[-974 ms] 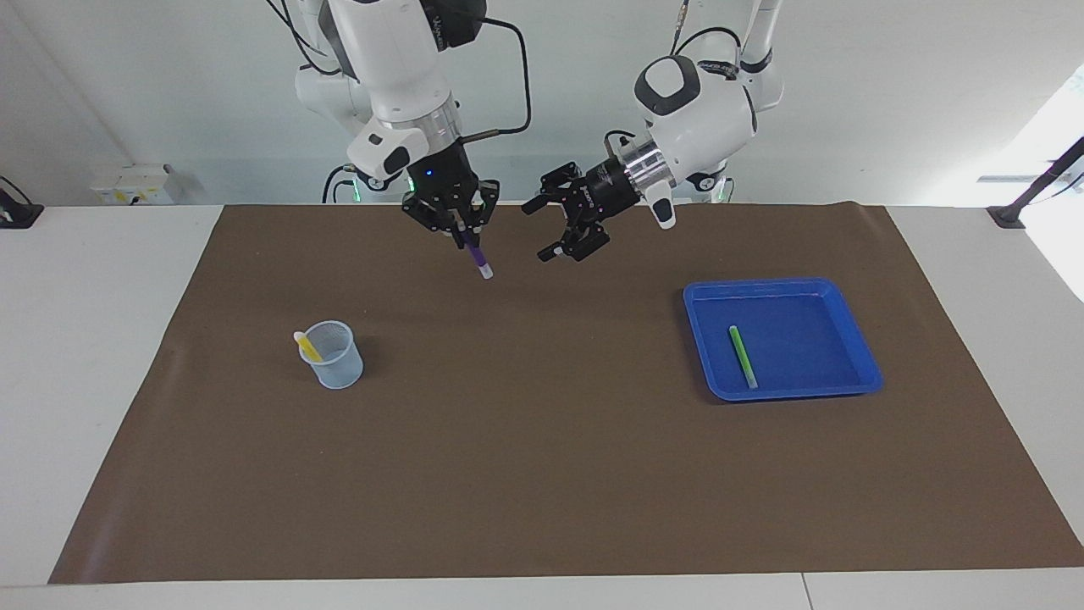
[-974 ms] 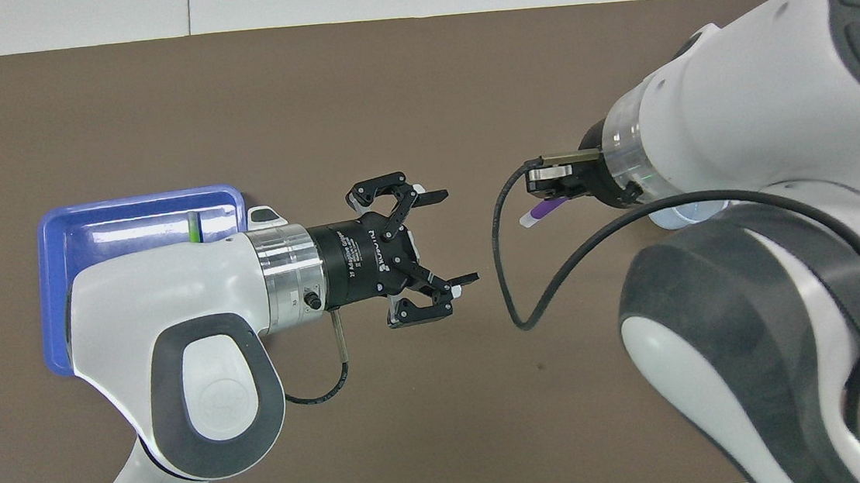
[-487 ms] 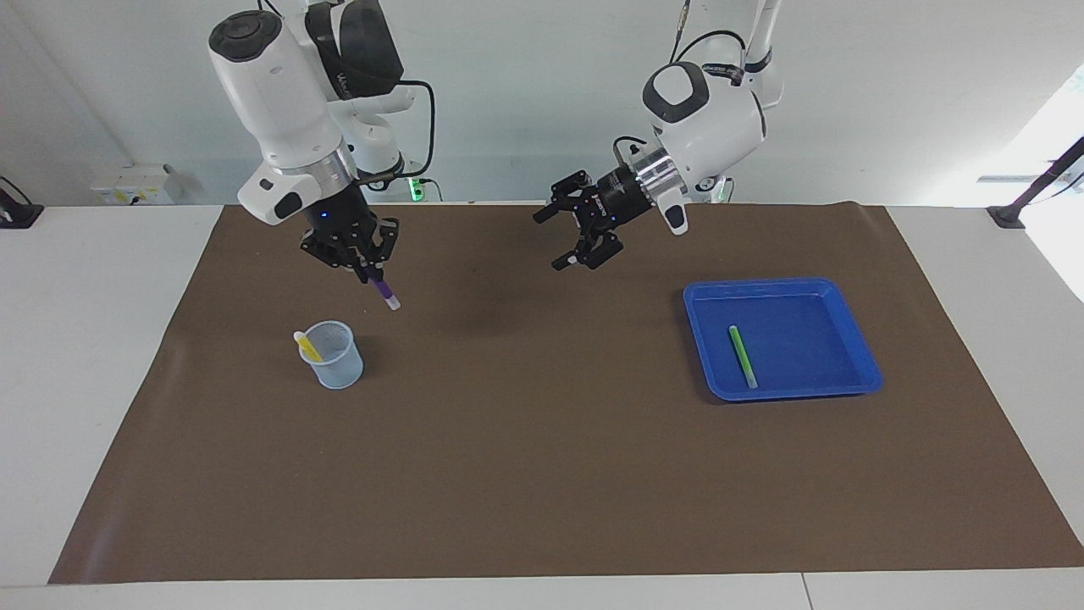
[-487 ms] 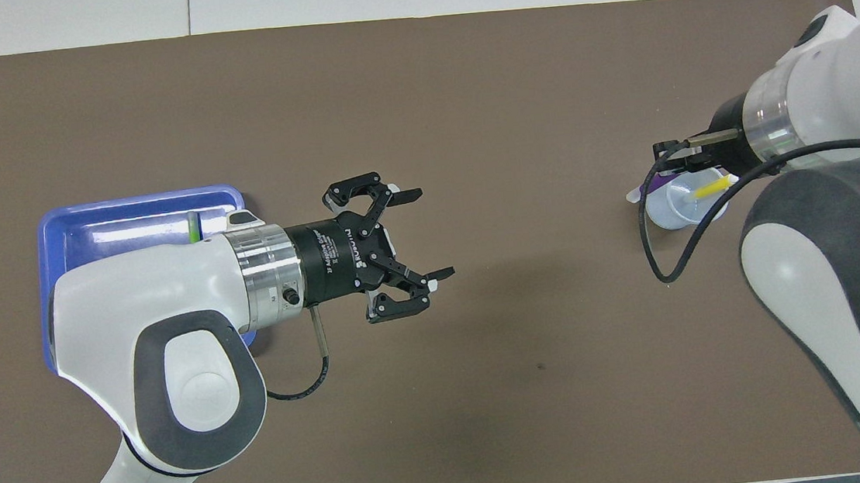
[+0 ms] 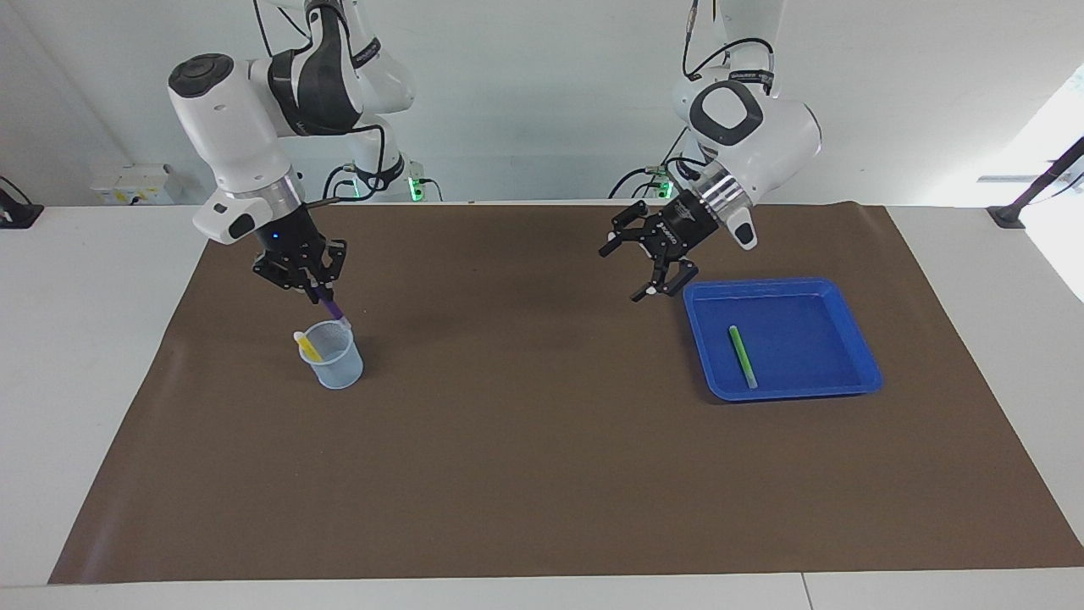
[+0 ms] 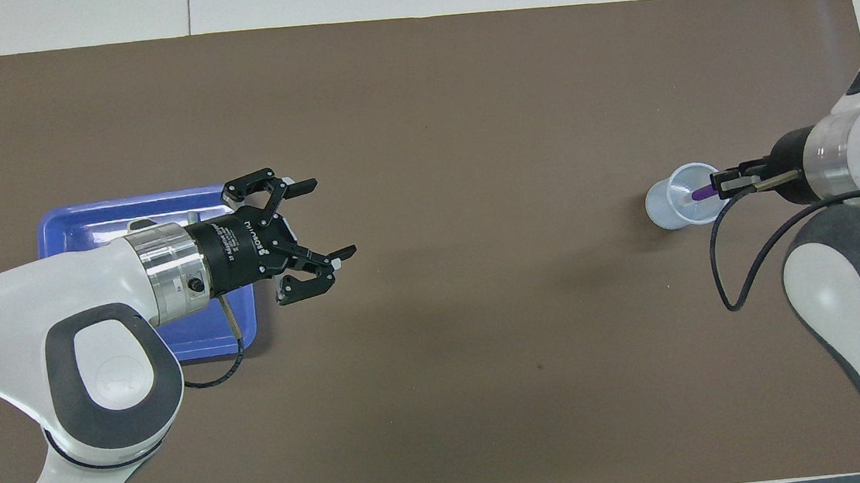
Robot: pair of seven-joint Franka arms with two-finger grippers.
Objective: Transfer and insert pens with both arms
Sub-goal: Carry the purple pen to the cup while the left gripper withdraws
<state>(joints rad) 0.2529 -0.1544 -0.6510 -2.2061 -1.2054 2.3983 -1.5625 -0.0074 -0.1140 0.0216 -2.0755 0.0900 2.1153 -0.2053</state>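
Observation:
My right gripper (image 5: 318,291) is shut on the purple pen (image 5: 330,307), which hangs slanted with its lower end at the rim of the pale blue cup (image 5: 332,356). In the overhead view the purple pen (image 6: 702,193) points from the right gripper (image 6: 722,185) over the mouth of the cup (image 6: 672,201). A yellow pen (image 5: 306,346) leans inside the cup. The green pen (image 5: 743,356) lies flat in the blue tray (image 5: 779,285). My left gripper (image 5: 627,273) hangs open and empty over the mat beside the tray's corner nearest the robots; from overhead the left gripper (image 6: 328,218) stands just off the tray (image 6: 86,225).
A brown mat (image 5: 542,457) covers most of the white table. The cup stands toward the right arm's end and the tray toward the left arm's end, with bare mat between them.
The right arm carried the purple pen from the middle of the table to the cup and lowered it to the rim. The left gripper drew back toward the tray, still open.

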